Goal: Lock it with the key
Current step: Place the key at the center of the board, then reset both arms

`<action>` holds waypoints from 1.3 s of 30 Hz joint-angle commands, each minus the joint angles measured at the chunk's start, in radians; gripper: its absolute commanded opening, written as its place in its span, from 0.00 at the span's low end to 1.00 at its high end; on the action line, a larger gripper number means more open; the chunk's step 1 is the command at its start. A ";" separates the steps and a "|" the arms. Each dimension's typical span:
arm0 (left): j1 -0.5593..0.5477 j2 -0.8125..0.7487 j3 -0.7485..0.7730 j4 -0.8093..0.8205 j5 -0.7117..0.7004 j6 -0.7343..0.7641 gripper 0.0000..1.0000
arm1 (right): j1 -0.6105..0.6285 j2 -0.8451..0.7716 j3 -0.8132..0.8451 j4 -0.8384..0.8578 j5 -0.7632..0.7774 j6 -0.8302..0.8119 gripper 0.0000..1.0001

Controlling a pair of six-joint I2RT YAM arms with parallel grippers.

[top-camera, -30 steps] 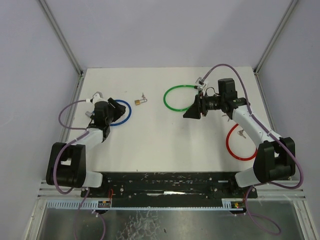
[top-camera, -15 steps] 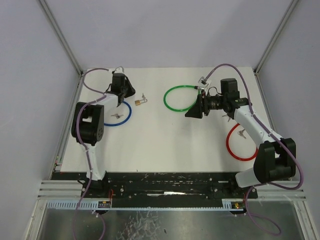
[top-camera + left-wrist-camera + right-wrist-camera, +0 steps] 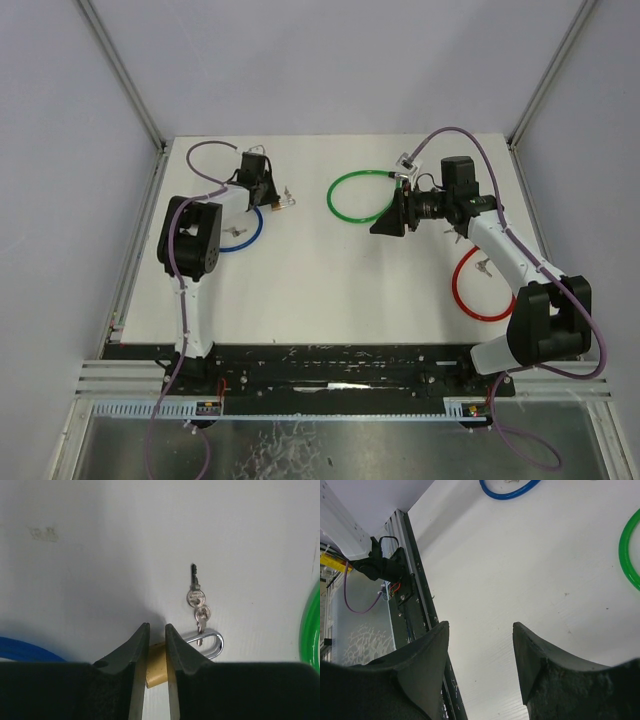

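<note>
Left jaws narrow: my left gripper (image 3: 156, 639) is nearly shut over the brass body of the padlock (image 3: 156, 672), not gripping it. The padlock lies on the white table (image 3: 320, 290), far-left, just right of the blue ring (image 3: 258, 226) and left of the green ring (image 3: 334, 205).

The shackle (image 3: 214, 643) sticks out to the right of my fingers. Two keys (image 3: 196, 598) lie loose against it, flat on the table beyond.

Hidden: my fingers cover part of the brass body, including the keyhole face. The near leg of the shackle runs behind a finger, so I cannot tell whether it is seated or sprung. From above, my left wrist blocks only part of the padlock.

Something small and metallic lies inside the blue ring, too small to identify.

Right jaws wide: my right gripper (image 3: 480, 652) has nothing between its fingers and touches nothing. It hangs above bare table by the near-right edge of the green ring, well apart from the padlock. Its wrist view cuts off both the green and blue rings at the frame edges.

Far right, the red ring (image 3: 457, 290) holds another small metal piece, not resolvable.
</note>
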 commanded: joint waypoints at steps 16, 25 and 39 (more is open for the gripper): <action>-0.086 -0.444 -0.305 0.165 0.068 0.013 0.32 | -0.009 -0.059 0.062 -0.071 0.072 -0.125 0.61; -0.087 -1.043 -0.733 0.536 0.142 0.011 0.83 | -0.040 -0.195 0.124 -0.219 0.395 -0.446 0.74; -0.095 -1.335 -0.554 0.217 0.227 -0.146 1.00 | -0.074 -0.343 0.447 -0.331 0.693 -0.267 1.00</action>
